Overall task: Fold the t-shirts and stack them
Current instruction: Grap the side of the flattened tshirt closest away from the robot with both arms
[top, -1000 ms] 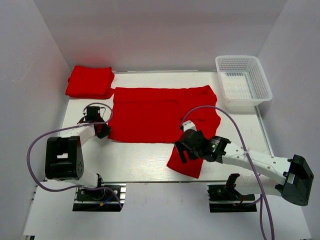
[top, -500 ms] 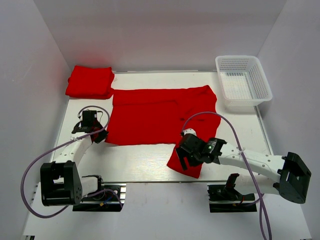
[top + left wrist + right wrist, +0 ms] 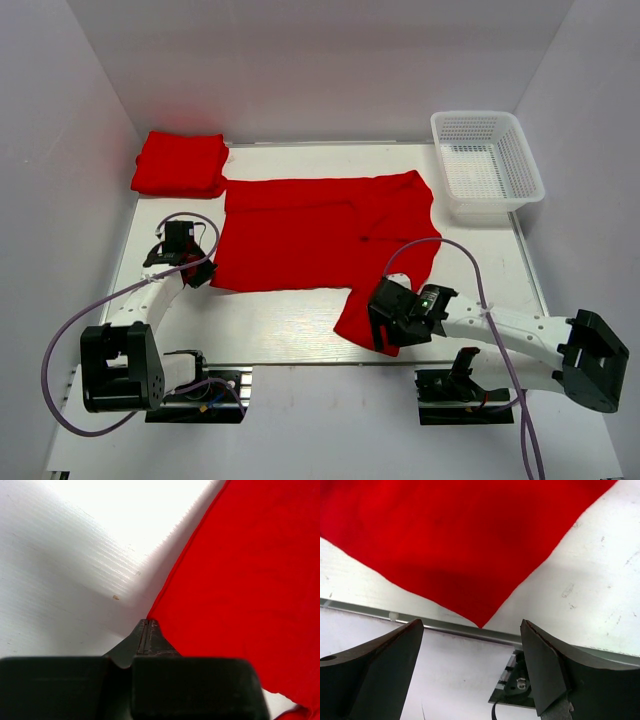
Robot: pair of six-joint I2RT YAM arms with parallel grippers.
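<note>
One pointed corner of the bright red soft-fabric t-shirt (image 3: 460, 545) is framed just ahead — between the wide-spread jaws of the right gripper (image 3: 471, 625).

Soft matt cloth t-shirt (image 3: 310, 235)

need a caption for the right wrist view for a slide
Right gripper, jaws open, poised over the pointed corner of the red t-shirt near the table's front edge

one spread t-shirt (image 3: 320, 230), one folded red pile (image 3: 180, 163), one white basket (image 3: 478, 115), left claw (image 3: 203, 274), right claw (image 3: 385, 328)
</note>
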